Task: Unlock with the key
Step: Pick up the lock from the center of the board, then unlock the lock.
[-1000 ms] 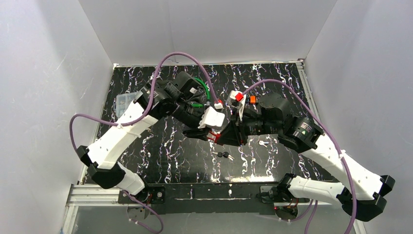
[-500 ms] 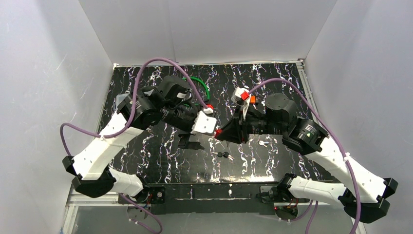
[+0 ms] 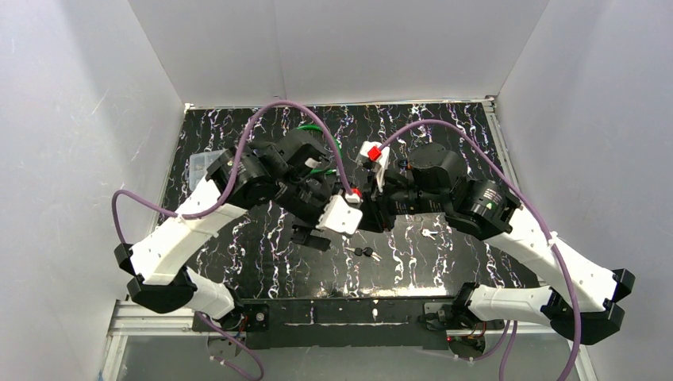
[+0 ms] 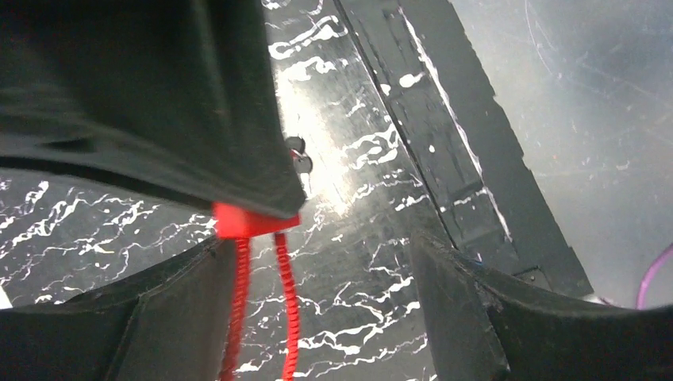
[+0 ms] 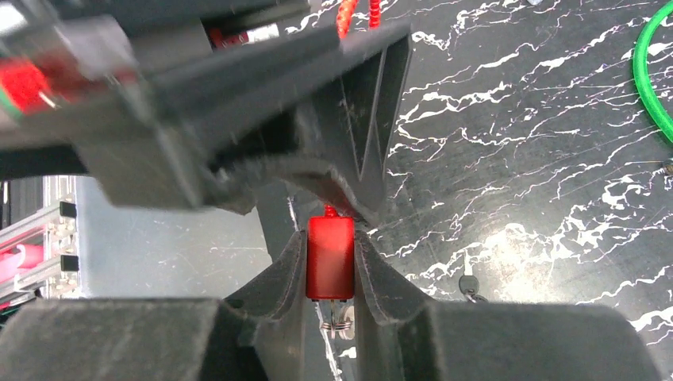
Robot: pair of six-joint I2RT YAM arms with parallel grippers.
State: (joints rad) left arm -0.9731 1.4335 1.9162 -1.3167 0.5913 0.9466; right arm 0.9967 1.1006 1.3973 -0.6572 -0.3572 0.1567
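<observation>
A red padlock point(image 5: 330, 258) is clamped between the fingers of my right gripper point(image 5: 330, 238). A small metal key ring point(image 5: 339, 323) hangs under the lock. The lock's red ribbed cable point(image 4: 286, 305) hangs down beside the left finger point(image 4: 182, 317) of my left gripper point(image 4: 317, 262), whose jaws stand wide apart and hold nothing. In the top view the left gripper point(image 3: 311, 236) and right gripper point(image 3: 373, 214) meet over the middle of the table, and the lock is hidden between them. A black-headed key pair point(image 3: 363, 252) lies on the table just in front.
A white key point(image 3: 428, 233) lies to the right of the grippers. A green cable loop point(image 3: 324, 143) lies at the back. A clear plastic box point(image 3: 198, 165) sits at the far left. The black front rail point(image 4: 468, 159) runs along the table's near edge.
The right gripper has carried the lock left and turned it. The left arm pulled back to the left, then came in again, lower, under the lock.
</observation>
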